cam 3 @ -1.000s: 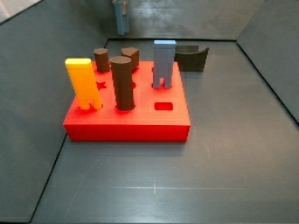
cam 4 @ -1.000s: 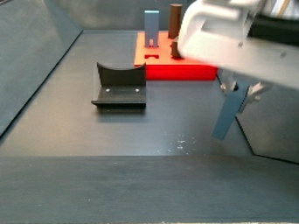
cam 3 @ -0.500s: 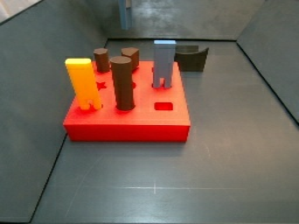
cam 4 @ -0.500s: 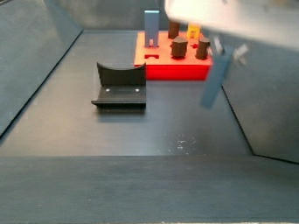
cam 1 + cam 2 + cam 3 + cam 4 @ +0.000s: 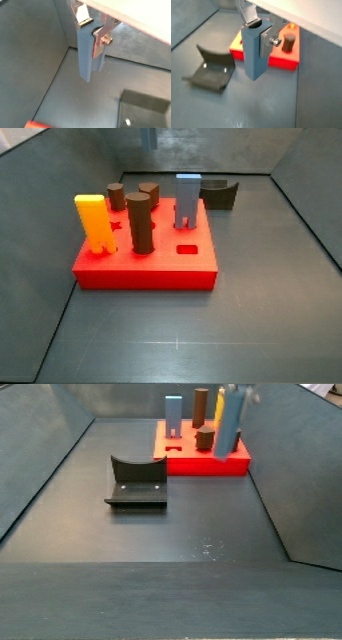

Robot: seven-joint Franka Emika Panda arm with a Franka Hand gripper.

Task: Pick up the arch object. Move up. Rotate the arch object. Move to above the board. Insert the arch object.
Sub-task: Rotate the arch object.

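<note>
My gripper point(image 5: 92, 31) is shut on the arch object point(image 5: 87, 55), a long blue-grey block with a curved notch at the lower end. It hangs upright in the air, also in the other wrist view point(image 5: 252, 55), gripper point(image 5: 261, 32). In a side view the arch object point(image 5: 230, 419) hangs near the red board point(image 5: 201, 464); the gripper is cut off at the frame edge. In a wrist view the board point(image 5: 281, 57) lies just behind the block's lower end. In a side view only a thin sliver point(image 5: 144, 138) of it shows behind the board point(image 5: 147, 273).
On the board stand a yellow two-legged block point(image 5: 91, 223), brown pegs point(image 5: 142, 228) and another blue-grey two-legged block point(image 5: 187, 203). A short dark U-notched block point(image 5: 136, 481) sits on the grey floor. Sloped grey walls enclose the floor.
My gripper has carried the arch object higher up and toward the board. The pieces on the board and the dark block have not moved.
</note>
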